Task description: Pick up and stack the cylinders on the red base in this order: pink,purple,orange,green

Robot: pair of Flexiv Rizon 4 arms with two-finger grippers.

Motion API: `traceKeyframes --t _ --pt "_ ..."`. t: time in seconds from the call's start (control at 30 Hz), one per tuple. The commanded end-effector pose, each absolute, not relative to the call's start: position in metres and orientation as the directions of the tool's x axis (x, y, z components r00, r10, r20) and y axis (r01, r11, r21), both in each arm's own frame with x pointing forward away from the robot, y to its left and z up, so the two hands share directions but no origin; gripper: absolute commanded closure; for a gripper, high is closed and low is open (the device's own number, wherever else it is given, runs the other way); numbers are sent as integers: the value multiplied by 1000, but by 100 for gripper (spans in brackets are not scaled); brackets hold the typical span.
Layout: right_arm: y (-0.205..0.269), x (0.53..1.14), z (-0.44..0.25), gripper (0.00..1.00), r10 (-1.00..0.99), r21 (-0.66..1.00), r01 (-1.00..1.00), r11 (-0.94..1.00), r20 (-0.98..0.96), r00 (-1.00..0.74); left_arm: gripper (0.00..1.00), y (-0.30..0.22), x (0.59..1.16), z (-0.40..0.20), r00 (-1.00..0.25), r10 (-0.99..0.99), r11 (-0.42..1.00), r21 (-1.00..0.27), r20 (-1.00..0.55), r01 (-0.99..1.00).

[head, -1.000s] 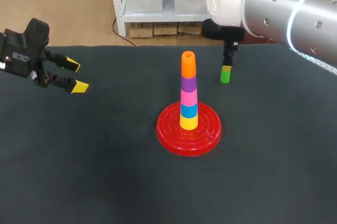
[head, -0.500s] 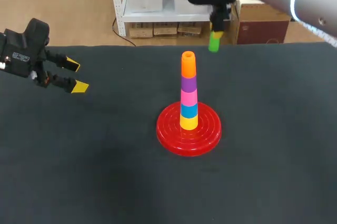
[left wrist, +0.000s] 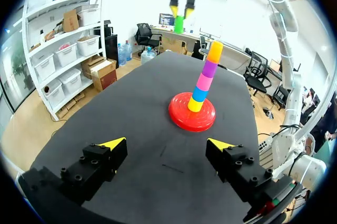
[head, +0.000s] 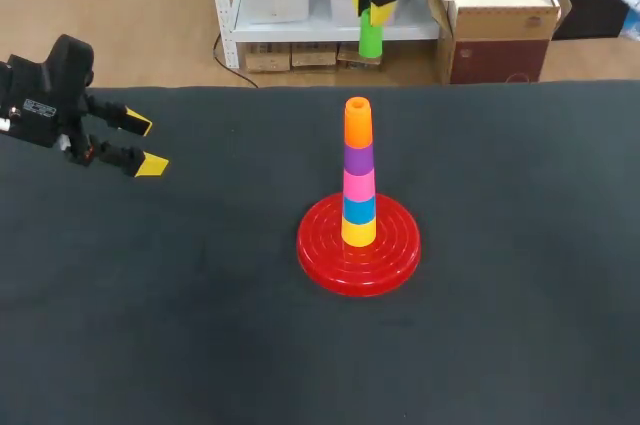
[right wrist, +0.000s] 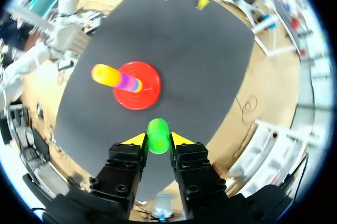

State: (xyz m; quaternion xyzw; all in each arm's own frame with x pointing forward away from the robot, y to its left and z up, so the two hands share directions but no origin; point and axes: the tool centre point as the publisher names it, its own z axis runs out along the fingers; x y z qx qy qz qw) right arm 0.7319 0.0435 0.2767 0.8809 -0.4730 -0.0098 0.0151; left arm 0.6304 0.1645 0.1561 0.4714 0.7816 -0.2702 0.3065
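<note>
Over on the left, the left jaws hung wide open above the desk (head: 200, 325), nothing in them. Mid-desk sat the red base (head: 322, 257) with the stack of cylinders (head: 358, 185) on it: yellow, blue, pink, purple, and the orange cylinder (head: 357, 123) on top. A bit right of that, the right jaws were clamped on the green cylinder (head: 371, 39), high in the air, well clear of the stack.
</note>
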Motion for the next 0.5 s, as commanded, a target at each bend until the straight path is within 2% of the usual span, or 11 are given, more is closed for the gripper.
traceKeyframes --t 0.03,0.5 --pt "14 679 287 100 -829 -308 -793 -525 -24 558 0 165 630 155 -365 570 408 -132 -736 904" --pt "13 680 287 100 -846 -286 -816 -502 -36 532 0 165 630 155 -365 570 408 -132 -736 904"
